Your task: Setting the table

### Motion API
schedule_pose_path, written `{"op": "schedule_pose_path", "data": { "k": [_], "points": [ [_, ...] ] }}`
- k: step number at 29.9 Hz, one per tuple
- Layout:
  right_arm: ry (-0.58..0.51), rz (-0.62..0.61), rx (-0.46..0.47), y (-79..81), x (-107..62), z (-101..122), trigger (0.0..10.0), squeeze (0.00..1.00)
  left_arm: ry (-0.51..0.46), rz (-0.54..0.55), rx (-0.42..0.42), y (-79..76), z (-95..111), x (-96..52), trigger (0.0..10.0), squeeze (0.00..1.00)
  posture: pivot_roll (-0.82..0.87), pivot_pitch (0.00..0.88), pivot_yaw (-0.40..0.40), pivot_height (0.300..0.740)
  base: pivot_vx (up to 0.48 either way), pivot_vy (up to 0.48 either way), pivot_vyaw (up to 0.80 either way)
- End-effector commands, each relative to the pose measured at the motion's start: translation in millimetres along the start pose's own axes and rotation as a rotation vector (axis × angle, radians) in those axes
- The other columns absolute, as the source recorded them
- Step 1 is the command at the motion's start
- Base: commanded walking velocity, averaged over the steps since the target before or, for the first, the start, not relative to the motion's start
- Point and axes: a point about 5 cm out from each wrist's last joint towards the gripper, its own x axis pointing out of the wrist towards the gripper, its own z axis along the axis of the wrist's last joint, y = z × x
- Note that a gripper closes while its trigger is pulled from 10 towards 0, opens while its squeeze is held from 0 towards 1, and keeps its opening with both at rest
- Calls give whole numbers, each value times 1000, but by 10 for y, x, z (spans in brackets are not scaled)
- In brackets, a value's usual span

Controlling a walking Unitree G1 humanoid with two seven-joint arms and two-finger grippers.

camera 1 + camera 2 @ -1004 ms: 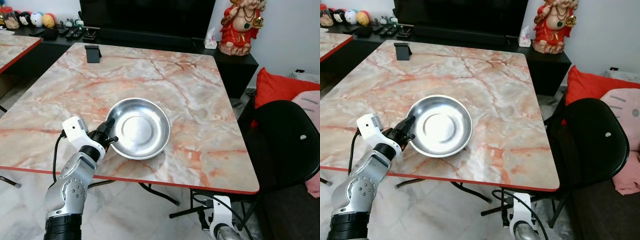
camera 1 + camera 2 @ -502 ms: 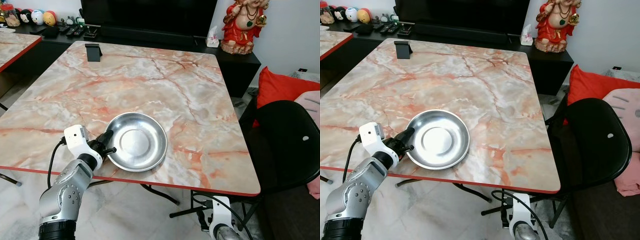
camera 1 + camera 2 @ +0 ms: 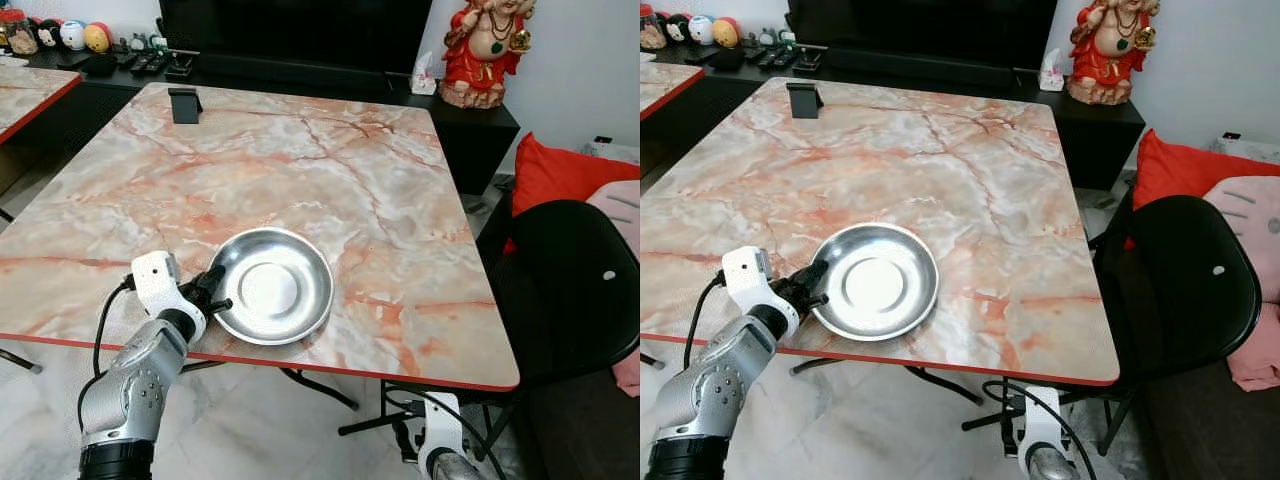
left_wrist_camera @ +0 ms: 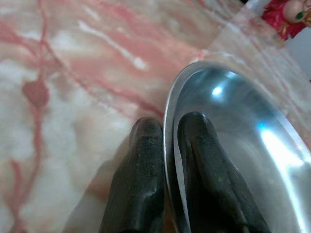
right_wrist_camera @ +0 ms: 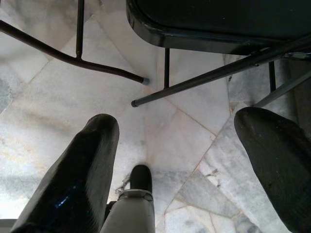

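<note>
Glossy pink-veined marble tabletop (image 3: 330,170) with red edge; left gripper (image 3: 211,290) fingers (image 4: 141,184) pinch the round steel plate (image 3: 272,285) rim; right gripper (image 5: 180,165) spread wide above the tiled floor (image 5: 48,97)

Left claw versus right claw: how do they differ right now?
The left claw is shut on the steel plate, pinching its rim at the table's near edge; the right claw is open, holding nothing. The left is up at table height; the right hangs low over the floor. Both have black fingers.
</note>
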Motion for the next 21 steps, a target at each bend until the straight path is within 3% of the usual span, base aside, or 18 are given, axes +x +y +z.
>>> {"op": "schedule_pose_path", "data": {
  "k": [1,9,10,11,12,13,17,18,20,21],
  "points": [
    [8,-8,-9,-40,3,6,10000,0,-10,13,7,-4,15,10,10000,894,-15,0,-87,740,0,0,0],
    [8,-8,-10,-40,3,4,10000,0,-26,19,16,-13,41,20,10000,863,-16,0,-88,740,0,0,0],
    [8,-8,-9,-40,2,4,10000,0,-36,23,21,-11,57,21,10000,784,-16,0,-88,740,0,0,0],
    [8,-8,-9,-40,2,4,10000,0,-75,32,57,-8,119,19,10000,486,-16,0,-88,740,0,0,0],
    [8,-8,-9,-40,2,4,10000,0,-75,32,57,-8,119,19,10000,486,-16,0,-88,740,0,0,0],
    [9,-8,-10,-40,2,4,10000,0,-191,34,117,-20,278,3,10000,0,-15,0,-88,740,0,0,0],
    [8,-10,-12,-42,3,5,10000,0,-321,15,187,-73,483,-35,10000,0,-14,0,-89,740,0,0,0],
    [6,-14,-12,-43,2,7,10000,0,-369,-6,261,-126,552,-55,10000,0,-14,0,-89,740,0,0,0],
    [5,-16,-12,-44,2,7,10000,0,-381,-13,283,-143,566,-61,10000,0,-14,0,-88,740,0,0,0],
    [2,-26,-11,-50,2,8,10000,0,-401,-51,349,-222,568,-73,10000,0,-14,0,-87,740,0,0,0]
  ]
}}
